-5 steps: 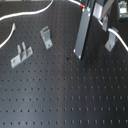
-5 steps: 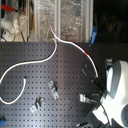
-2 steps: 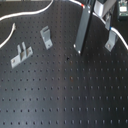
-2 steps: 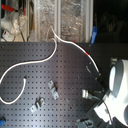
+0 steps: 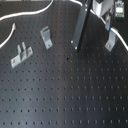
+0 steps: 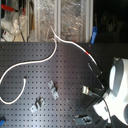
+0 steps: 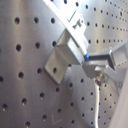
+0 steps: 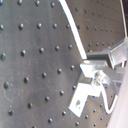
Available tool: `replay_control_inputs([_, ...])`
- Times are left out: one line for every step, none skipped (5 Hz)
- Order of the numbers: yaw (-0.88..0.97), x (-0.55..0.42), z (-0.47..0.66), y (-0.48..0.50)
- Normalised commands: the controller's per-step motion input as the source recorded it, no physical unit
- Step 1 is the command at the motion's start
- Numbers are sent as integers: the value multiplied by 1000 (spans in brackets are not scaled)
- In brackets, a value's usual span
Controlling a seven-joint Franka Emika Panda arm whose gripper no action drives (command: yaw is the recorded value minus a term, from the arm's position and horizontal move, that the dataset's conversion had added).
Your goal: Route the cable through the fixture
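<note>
white cable [image 6: 42, 61] looping across black perforated board [image 5: 65, 95] in second exterior view, red band [image 6: 88, 51] near arm end, gripper [image 6: 93, 69] over cable by the band, finger state cannot tell, two grey brackets [image 5: 46, 36] [image 5: 20, 54] standing apart from cable

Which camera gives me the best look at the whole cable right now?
The second exterior view: the cable runs there from its loose end across the board, past its red band. The first exterior view catches only stretches along the far edge. Both wrist views show a short white length near a bracket.
</note>
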Motion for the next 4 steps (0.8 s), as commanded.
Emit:
replay_control_inputs([0,-106,271,27])
replay_control_inputs([-54,-40,62,277])
replay_control_inputs([0,-252,34,384])
replay_control_inputs([0,-228,-5,315])
